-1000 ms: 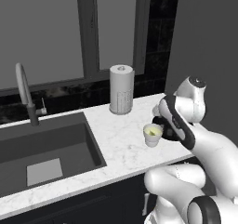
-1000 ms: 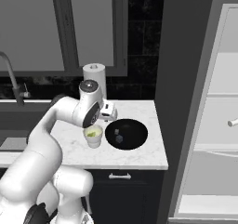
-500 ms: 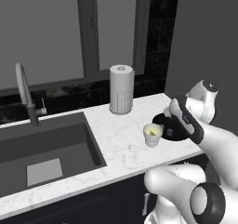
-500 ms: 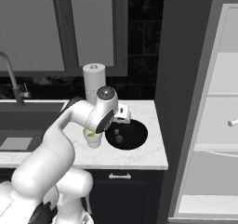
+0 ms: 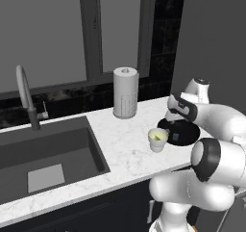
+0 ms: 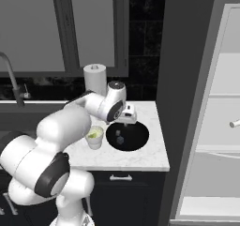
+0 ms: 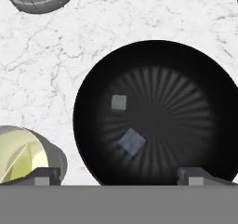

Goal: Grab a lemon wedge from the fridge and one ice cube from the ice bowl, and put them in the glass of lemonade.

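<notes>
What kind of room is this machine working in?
It looks like a home kitchen, computer-rendered rather than real. A dark sink with a curved tap is set into a white marble counter, and an open fridge with pale shelves stands to the right.

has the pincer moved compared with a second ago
Yes. The open pincer has swung right, away from the glass of lemonade, and now hangs over the ice bowl.

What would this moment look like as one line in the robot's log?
gripper: open, above ice bowl | ice cubes: two in bowl | glass of lemonade: beside bowl, lemon wedge inside
</notes>
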Controlling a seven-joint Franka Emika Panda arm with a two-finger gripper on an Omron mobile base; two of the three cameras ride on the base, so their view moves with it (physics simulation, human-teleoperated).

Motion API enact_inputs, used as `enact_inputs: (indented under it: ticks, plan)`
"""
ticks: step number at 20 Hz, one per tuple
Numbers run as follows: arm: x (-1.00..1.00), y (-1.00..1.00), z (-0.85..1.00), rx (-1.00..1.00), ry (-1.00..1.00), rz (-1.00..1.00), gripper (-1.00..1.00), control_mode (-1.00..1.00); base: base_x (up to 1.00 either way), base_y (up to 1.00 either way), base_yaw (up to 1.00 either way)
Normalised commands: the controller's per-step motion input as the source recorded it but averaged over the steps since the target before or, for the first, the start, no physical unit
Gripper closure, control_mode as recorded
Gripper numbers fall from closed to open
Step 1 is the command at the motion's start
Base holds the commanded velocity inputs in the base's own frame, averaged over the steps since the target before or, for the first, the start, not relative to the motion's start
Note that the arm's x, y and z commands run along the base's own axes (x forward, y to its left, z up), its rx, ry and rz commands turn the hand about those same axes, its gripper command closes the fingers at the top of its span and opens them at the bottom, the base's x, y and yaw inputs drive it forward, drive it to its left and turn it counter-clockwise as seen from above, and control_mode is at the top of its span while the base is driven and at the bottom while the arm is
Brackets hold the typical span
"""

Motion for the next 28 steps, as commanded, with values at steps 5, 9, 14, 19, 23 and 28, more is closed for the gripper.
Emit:
enact_inputs:
  ticks: [5,9,14,19,23,28]
  plan:
    - [0.09,0.09,-0.43,0.00,0.08,0.00,-1.00,-1.00,0.00,0.00,0.00]
    - [0.13,0.00,-0.55,0.00,0.00,0.00,-1.00,-1.00,0.00,0.00,0.00]
    - [0.00,-0.03,-0.38,0.00,0.00,0.00,-1.00,-1.00,0.00,0.00,0.00]
    - [-0.09,-0.08,-0.21,0.00,0.00,0.00,-1.00,-1.00,0.00,0.00,0.00]
    - [-0.01,-0.08,-0.18,-0.03,0.00,0.00,-1.00,-1.00,0.00,0.00,0.00]
    - [0.00,-0.06,-0.32,-0.01,0.00,0.00,-1.00,-1.00,0.00,0.00,0.00]
